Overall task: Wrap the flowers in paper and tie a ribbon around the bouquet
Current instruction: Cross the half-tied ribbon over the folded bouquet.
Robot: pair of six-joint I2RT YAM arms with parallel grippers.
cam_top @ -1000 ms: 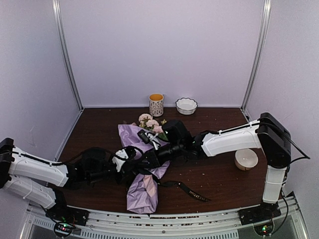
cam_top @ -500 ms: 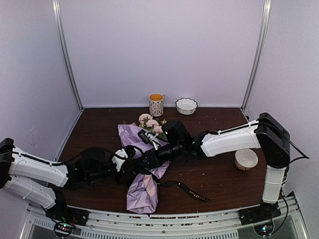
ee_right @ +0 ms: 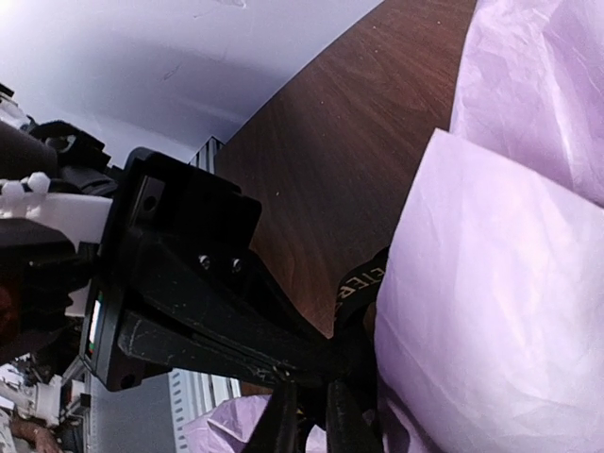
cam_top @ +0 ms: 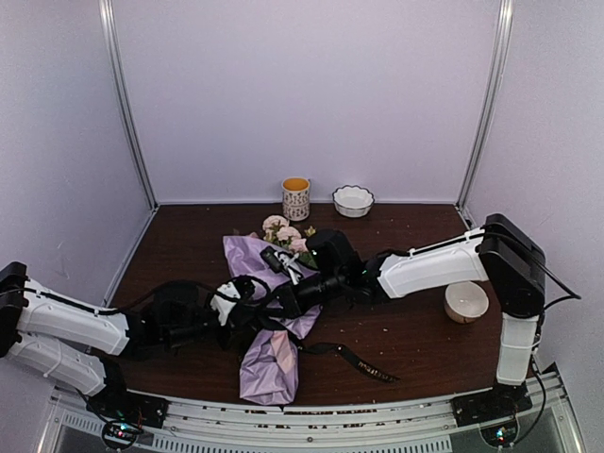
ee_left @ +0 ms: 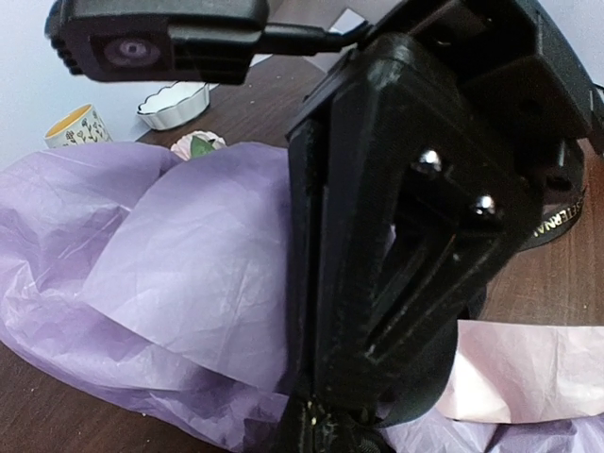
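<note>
The bouquet (cam_top: 272,354) lies across the middle of the worktop (cam_top: 415,231), with its flowers (cam_top: 285,232) at the far end and the crumpled lilac paper (ee_left: 189,274) tapering to the near end. Both my arms meet over the bouquet's waist. My left gripper (ee_right: 328,362) is clamped fully closed there, and the black ribbon (ee_right: 355,288) runs into its tips, apparently pinched. My right gripper (ee_right: 311,427) faces it tip to tip with its fingers close together, but I cannot tell whether they have caught anything. The ribbon's loose tail trails from the bouquet's right side onto the wood. Beyond the flower heads stand a patterned mug (cam_top: 295,199) and a white scalloped bowl (cam_top: 353,200).
</note>
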